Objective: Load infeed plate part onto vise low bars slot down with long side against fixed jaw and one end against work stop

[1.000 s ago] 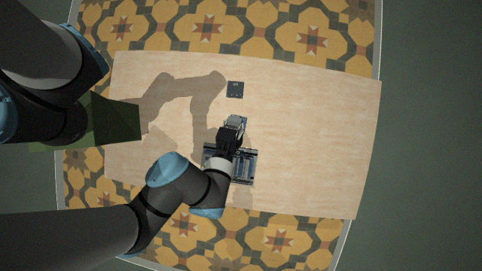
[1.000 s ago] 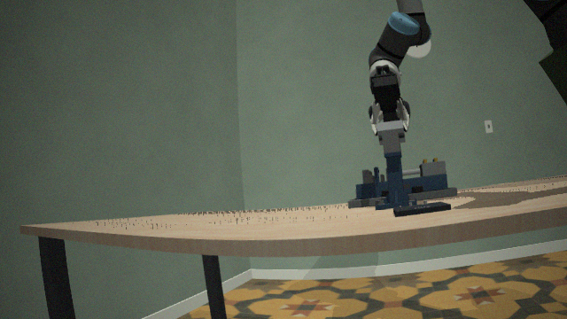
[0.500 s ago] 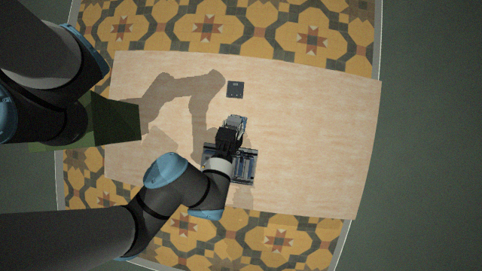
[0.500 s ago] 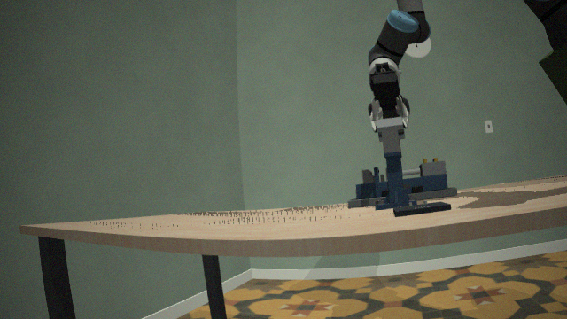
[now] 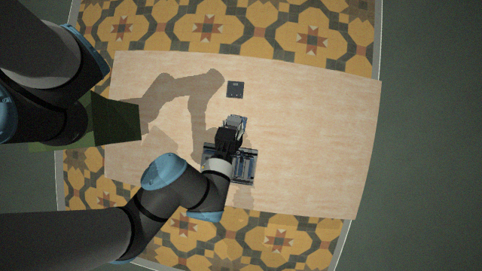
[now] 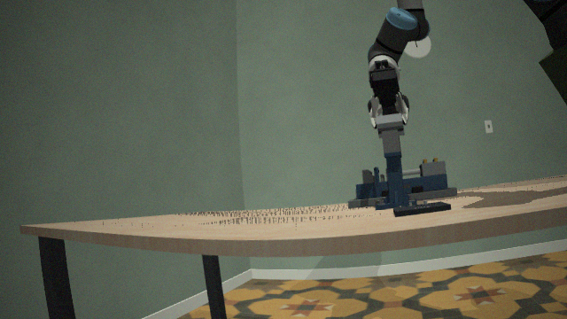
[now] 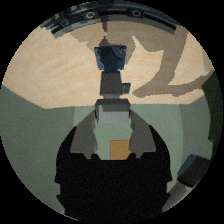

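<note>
My gripper [image 6: 389, 116] points down and is shut on the part [image 6: 392, 141], a grey block that hangs upright, long axis vertical, from the fingers. In the wrist view the fingers clamp the part's near end [image 7: 113, 92]. The part's lower end meets the top of the blue V-block [image 6: 393, 179]; I cannot tell whether they touch. The V-block also shows in the wrist view [image 7: 111, 56] and from above [image 5: 236, 122]. The vise [image 6: 405, 186] stands just behind it and sits below my wrist in the top view [image 5: 237, 163]. The slot's facing is hidden.
The dark infeed plate [image 5: 235, 89] lies bare on the wooden table, beyond the V-block; it shows at the front in the side view [image 6: 422, 207]. The arm's elbow [image 5: 166, 181] hangs over the table's near edge. The air cylinder body [image 6: 432, 169] is at the vise's right end.
</note>
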Motion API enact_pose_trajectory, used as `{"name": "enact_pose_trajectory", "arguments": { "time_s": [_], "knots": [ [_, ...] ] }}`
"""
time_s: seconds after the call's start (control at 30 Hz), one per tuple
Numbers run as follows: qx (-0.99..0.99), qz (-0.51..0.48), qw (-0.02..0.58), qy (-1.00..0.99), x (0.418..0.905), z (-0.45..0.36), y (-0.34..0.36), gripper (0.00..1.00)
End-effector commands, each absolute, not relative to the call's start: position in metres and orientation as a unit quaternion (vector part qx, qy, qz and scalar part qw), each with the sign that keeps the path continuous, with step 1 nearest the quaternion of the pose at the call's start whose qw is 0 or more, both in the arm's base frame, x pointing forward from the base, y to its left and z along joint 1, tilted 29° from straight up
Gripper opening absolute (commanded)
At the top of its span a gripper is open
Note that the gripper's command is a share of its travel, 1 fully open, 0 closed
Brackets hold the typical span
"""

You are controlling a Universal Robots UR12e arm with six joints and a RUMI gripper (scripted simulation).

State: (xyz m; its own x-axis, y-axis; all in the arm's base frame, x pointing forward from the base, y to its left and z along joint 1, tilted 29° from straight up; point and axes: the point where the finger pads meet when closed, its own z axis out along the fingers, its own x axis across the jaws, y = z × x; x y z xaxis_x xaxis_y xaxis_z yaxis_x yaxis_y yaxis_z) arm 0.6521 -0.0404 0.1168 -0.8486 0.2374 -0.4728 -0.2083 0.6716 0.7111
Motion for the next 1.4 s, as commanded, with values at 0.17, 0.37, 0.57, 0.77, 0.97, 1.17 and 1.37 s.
{"name": "enact_pose_trajectory", "arguments": {
  "time_s": [0.17, 0.37, 0.57, 0.77, 0.97, 1.17, 1.37],
  "knots": [
    [0.008, 0.405, 0.275, 0.872, 0.6501, 0.1211, -0.0407, 0.0],
    [0.008, 0.405, 0.275, 0.872, 0.6489, 0.1232, -0.0408, 0.0],
    [0.008, 0.405, 0.275, 0.872, 0.648, 0.1247, -0.0408, 0.0],
    [0.008, 0.405, 0.275, 0.872, 0.6477, 0.1253, -0.0408, 0.0],
    [0.008, 0.405, 0.275, 0.872, 0.6474, 0.1257, -0.0408, 0.0],
    [0.008, 0.405, 0.275, 0.872, 0.6474, 0.1258, -0.0408, 0.0],
    [0.008, 0.405, 0.275, 0.872, 0.6474, 0.1258, -0.0408, 0.0]
  ]
}}
